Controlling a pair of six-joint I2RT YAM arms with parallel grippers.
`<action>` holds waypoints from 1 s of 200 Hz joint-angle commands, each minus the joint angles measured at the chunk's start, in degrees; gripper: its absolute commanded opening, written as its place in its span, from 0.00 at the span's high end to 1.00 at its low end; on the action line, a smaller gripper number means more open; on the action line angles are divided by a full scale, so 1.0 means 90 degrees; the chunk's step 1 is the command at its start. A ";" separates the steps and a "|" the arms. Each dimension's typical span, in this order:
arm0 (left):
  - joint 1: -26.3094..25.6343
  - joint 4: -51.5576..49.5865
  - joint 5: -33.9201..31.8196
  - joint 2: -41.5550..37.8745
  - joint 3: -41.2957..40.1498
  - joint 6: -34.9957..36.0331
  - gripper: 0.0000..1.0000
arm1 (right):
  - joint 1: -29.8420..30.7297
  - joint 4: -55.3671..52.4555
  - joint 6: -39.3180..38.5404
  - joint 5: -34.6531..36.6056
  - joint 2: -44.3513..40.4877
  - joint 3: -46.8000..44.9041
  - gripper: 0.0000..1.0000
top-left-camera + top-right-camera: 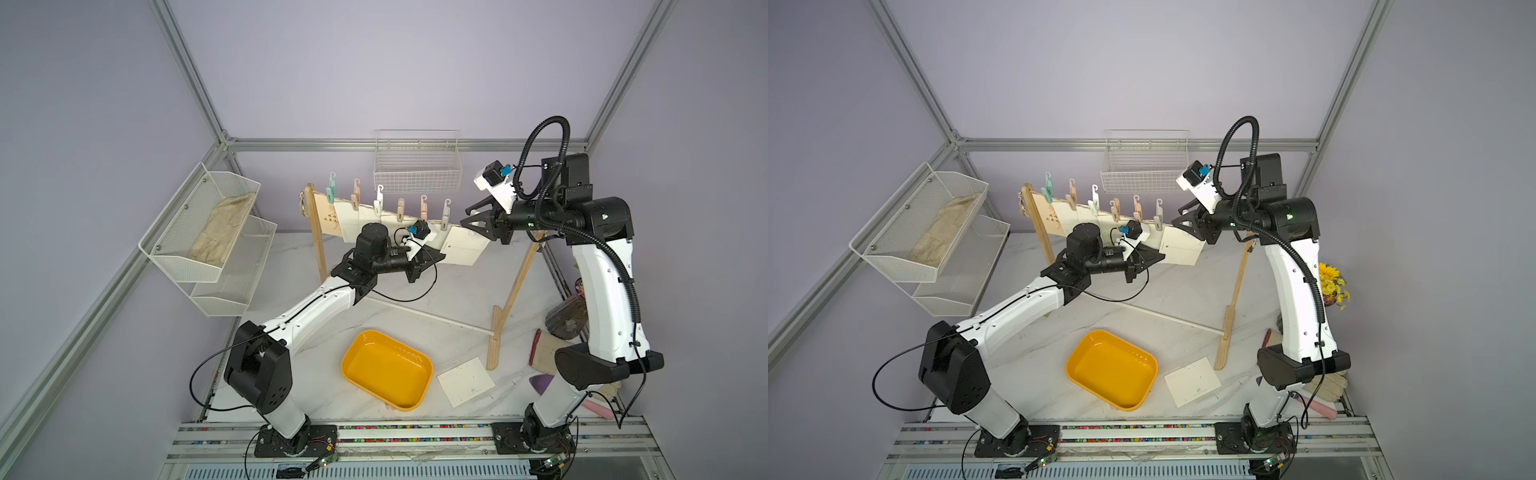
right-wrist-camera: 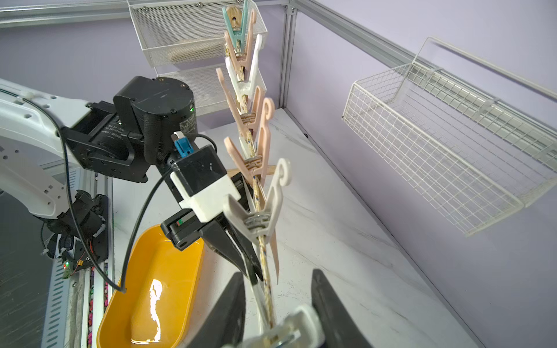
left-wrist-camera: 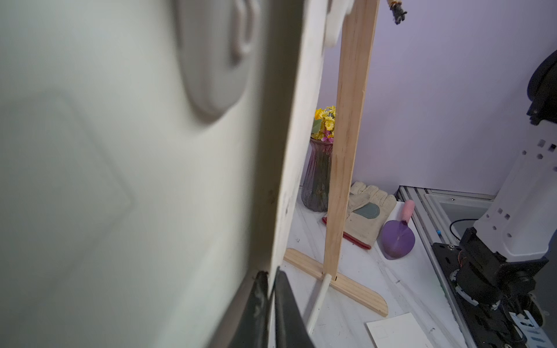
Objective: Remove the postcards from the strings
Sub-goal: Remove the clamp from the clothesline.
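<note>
The left end effector (image 3: 269, 281) is pinched shut on a hanging postcard (image 1: 462, 251), steadying it. The right end effector's (image 2: 277, 275) jaws straddle its white clothespin (image 2: 297, 324), probably to release it; whether they squeeze is unclear.

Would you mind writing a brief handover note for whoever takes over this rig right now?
Left gripper: shut on the lower edge of the end postcard, which hangs from the string.
Right gripper: jaws straddle the white clothespin at that card's top; I cannot tell whether they are squeezing it.
Done: one loose postcard lies on the table beside the yellow tray.
Left: free the held card, then take down the other postcards pegged along the string.
</note>
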 commanded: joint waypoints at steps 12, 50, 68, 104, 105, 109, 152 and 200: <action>-0.0001 0.0272 0.0074 0.0005 0.0449 -0.0165 0.94 | 0.0029 0.0132 -0.0111 -0.0087 -0.0232 -0.0145 0.69; -0.0001 0.0268 0.0076 0.0056 0.0497 -0.0244 1.00 | 0.0024 0.0248 -0.0074 -0.0087 -0.0287 -0.0228 0.75; -0.0001 0.0270 0.0094 0.0057 0.0516 -0.0266 1.00 | 0.0023 0.0321 -0.0052 -0.0099 -0.0315 -0.0264 0.79; -0.0006 0.0247 0.0195 0.0016 0.0435 -0.0323 1.00 | 0.0031 0.0581 0.0042 -0.0125 -0.0386 -0.0319 0.85; -0.0008 0.0247 0.0203 0.0012 0.0432 -0.0323 1.00 | 0.0032 0.0595 0.0049 -0.0126 -0.0390 -0.0315 0.85; -0.0005 0.0247 0.0211 -0.0006 0.0413 -0.0328 1.00 | 0.0024 0.0642 0.0064 -0.0123 -0.0410 -0.0333 0.86; -0.0010 0.0274 0.0335 -0.0237 0.0101 -0.0369 1.00 | 0.0028 0.1448 0.0292 0.0047 -0.0714 -0.0728 0.91; -0.0060 0.0252 0.0391 -0.0536 -0.0261 -0.0311 1.00 | 0.0026 0.2919 0.0654 0.0365 -0.1416 -0.1681 0.92</action>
